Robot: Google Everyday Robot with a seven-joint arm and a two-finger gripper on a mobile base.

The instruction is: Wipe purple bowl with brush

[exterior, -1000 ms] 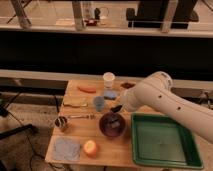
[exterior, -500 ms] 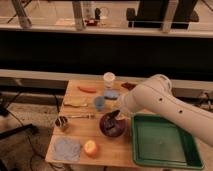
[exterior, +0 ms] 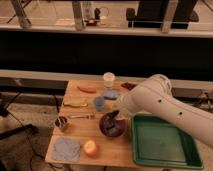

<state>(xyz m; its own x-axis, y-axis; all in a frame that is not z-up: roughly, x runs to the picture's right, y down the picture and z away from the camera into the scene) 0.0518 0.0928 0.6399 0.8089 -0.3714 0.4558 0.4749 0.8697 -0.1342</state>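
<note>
Sweeping the table from its left edge, I see a blue-grey cloth at the near corner. A small metal tin stands just behind it, and an orange fruit sits just beside the cloth. Further back lies a yellow item, with a slim silvery utensil stretched out between it and the fruit. A blue cup stands upright near the middle, apart from the bowl.

Then the work itself. The bowl sits upright near the table's centre, just left of the tray. The gripper is over it, coming down from the right, with its fingers pinched tight together. A short dark piece pokes from them down toward the bowl. I read that as the brush, held there. I can't tell whether its tip actually touches the inner surface.

The arm runs off to the right, crossing above the back of the tray.

As for progress, the brush is in hand and at the bowl, so I judge the pickup finished, though I can't tell whether the wiping step has started. I can't see that any of the inside has been covered, since no dirt or marks show. What's left, as I see it, is rubbing round the inner wall and then lifting clear. The bowl looks glossy and light, so a hard push could slide it toward the tray.
</note>
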